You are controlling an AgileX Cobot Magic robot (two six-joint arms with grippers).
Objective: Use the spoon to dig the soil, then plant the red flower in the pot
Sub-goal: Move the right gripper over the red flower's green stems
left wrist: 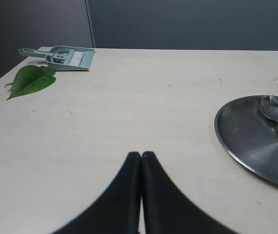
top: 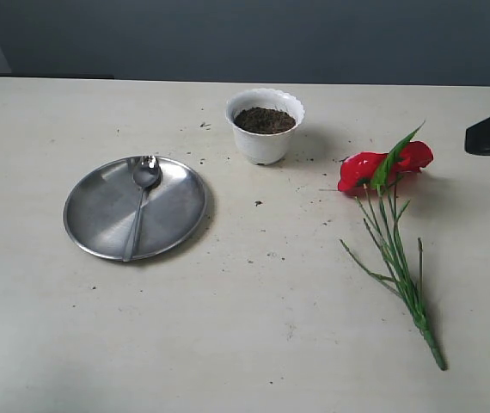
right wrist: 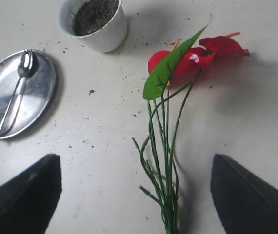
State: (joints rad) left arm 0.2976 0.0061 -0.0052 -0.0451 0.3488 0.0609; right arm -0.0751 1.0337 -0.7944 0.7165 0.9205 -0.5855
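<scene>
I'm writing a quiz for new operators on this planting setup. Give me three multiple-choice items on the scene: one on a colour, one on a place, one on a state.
1. What colour is the pot?
A white
B green
C steel grey

2. Where does the spoon lie?
A in the pot
B on the steel plate
C on the floor

3. How is the right gripper?
A open, holding nothing
B shut on the spoon
C shut on the pot

Answers:
1 A: its scalloped wall is white around the dark soil.
2 B: it rests across the plate.
3 A: its fingers stand wide apart, gripping nothing.
</scene>
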